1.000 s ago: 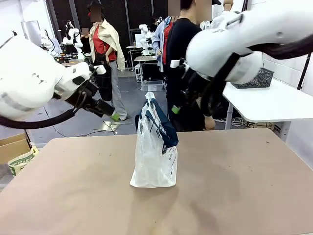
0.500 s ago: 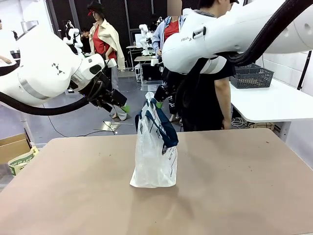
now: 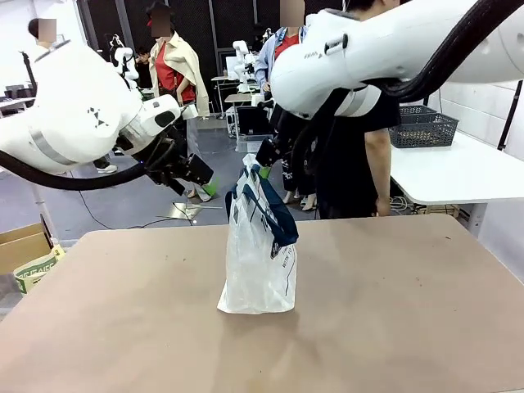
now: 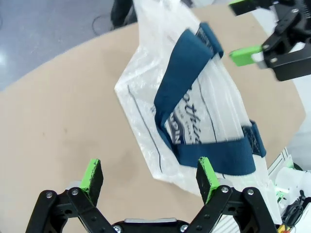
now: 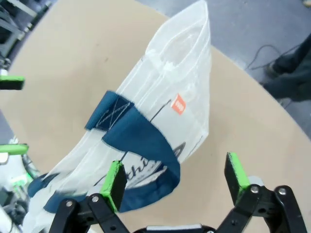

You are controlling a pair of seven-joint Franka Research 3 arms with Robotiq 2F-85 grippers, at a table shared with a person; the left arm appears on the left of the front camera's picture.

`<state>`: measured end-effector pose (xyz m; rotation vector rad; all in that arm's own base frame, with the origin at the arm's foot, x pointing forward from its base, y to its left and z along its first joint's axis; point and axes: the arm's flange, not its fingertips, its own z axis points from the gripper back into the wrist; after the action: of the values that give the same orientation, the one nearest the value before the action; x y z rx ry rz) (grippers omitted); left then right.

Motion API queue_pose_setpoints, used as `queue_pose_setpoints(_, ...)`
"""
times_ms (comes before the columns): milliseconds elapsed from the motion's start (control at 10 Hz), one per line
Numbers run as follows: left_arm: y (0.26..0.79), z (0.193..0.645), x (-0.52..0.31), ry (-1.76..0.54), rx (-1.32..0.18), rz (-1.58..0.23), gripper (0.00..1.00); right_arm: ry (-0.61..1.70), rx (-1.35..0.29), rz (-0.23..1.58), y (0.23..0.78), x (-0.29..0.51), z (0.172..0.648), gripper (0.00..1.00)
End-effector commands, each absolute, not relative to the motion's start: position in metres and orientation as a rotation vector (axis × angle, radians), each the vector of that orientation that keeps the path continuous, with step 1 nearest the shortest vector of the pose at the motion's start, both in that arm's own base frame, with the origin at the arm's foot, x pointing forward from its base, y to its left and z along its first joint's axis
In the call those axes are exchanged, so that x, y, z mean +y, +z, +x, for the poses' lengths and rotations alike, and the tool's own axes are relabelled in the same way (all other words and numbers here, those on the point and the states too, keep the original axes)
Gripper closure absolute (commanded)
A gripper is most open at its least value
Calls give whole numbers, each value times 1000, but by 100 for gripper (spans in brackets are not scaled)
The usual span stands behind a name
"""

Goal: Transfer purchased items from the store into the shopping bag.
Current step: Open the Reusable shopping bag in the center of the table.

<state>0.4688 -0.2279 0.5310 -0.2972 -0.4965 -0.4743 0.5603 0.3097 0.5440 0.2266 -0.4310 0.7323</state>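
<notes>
Your left gripper point(image 3: 201, 182) is wide open and holds nothing. It hangs in the air, up and to the left of the top of the bag point(image 3: 258, 254). In the left wrist view, the gripper point(image 4: 148, 174) looks down on the bag point(image 4: 204, 111), and its two green pads point(image 4: 91, 174) stand far apart.

Your right gripper point(image 3: 266, 164) is wide open too, and it holds nothing. It hangs close to the top of the bag, a bit to the right. In the right wrist view, the gripper point(image 5: 175, 180) looks down on the bag point(image 5: 170, 87) from above. In the left wrist view, you can see your right gripper point(image 4: 245, 29) on the far side of the bag.

The bag stands near the middle of the brown desk point(image 3: 393, 303). It is thin, whitish plastic with dark letters on its side. Its blue straps point(image 4: 180, 82) flop down over the side. You cannot tell what is inside it.

A person point(image 3: 360, 155) in black stands at the far side of the desk. A dark basket point(image 3: 422, 127) sits on a white table to the right. A box point(image 3: 20, 246) sits on the floor to the left.
</notes>
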Motion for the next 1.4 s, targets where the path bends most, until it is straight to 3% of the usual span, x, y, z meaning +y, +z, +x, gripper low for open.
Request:
queue_pose_setpoints(0,567,451,-235,-394,-414,-272,0,676,-331,172,574,307,563,0)
queue_pose_setpoints(1300,568,439,-258,-367,-378,-394,0,553,-292,255,567,342,584,0)
